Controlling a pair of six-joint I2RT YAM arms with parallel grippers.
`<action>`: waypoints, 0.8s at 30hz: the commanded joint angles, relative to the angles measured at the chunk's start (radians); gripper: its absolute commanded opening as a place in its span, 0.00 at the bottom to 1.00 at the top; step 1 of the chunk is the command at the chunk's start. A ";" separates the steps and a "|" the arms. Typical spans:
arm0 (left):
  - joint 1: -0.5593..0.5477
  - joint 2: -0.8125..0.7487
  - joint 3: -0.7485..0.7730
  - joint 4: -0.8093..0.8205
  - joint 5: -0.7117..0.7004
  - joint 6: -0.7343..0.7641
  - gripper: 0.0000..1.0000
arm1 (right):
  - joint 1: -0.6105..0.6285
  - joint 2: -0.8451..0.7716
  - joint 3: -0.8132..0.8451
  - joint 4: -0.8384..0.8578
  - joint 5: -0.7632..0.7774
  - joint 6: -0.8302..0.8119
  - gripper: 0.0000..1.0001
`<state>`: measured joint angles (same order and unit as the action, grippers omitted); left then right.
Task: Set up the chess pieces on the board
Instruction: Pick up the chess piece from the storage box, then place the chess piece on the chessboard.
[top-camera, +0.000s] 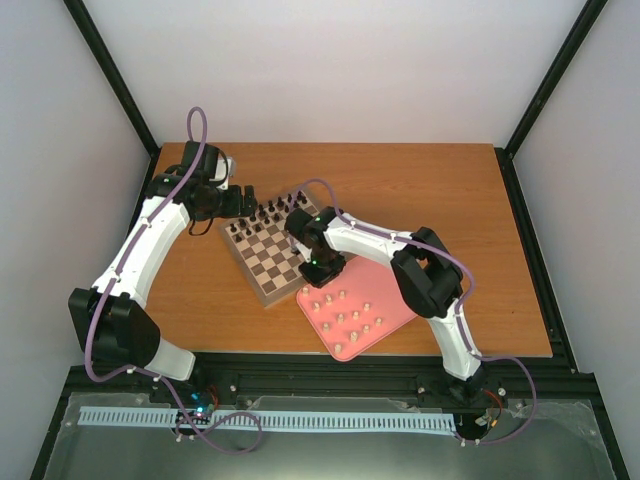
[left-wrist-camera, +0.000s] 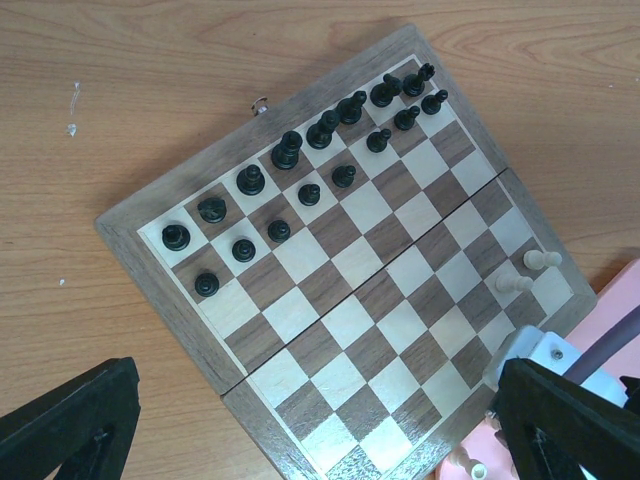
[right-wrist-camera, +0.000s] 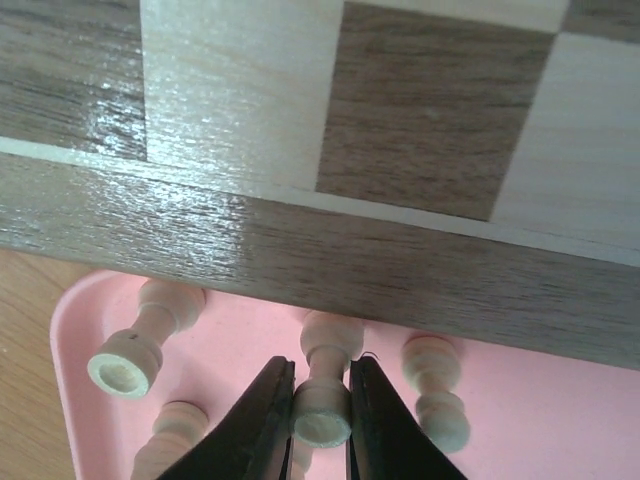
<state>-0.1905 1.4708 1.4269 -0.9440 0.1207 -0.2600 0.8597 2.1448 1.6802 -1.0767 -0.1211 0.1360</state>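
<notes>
Pink plastic fills the lower part of the right wrist view, where the right hand (right-wrist-camera: 322, 385) points down into the tray (right-wrist-camera: 560, 420) with its two dark fingers (right-wrist-camera: 268, 420) pinched on a cream piece (right-wrist-camera: 322, 418) that stands upright. Other chess pieces (right-wrist-camera: 140, 345) stand close on either side of it, crowding the grip, and the board (right-wrist-camera: 400, 270) has its tan border running just above them. From above, the right arm folds at a raised elbow and stretches leftward, so its wrist covers the tray corner nearest the board (top-camera: 262, 262). About a dozen cream pieces are scattered over the rest of the tray (top-camera: 395, 312). The left arm extends up the left side of the orange-brown counter (top-camera: 450, 200), with the left hand (top-camera: 245, 200) held over the board's far edge. Its fingers (left-wrist-camera: 70, 420) are spread wide, at opposite lower corners of its own view. Black pieces (left-wrist-camera: 290, 150) fill the two far rows. Two cream pieces (left-wrist-camera: 515, 283) are on squares in the corner nearest the tray.
</notes>
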 joint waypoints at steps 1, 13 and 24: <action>0.006 0.001 0.013 -0.003 0.001 0.001 1.00 | 0.010 -0.067 0.035 -0.012 0.067 0.027 0.13; 0.006 0.000 0.009 0.002 0.006 -0.002 1.00 | -0.067 -0.140 0.160 -0.078 0.105 0.070 0.13; 0.006 -0.001 0.007 -0.003 -0.003 0.004 1.00 | -0.205 -0.077 0.172 -0.060 0.112 0.040 0.13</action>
<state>-0.1905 1.4708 1.4269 -0.9436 0.1204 -0.2600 0.6750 2.0266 1.8290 -1.1332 -0.0193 0.1871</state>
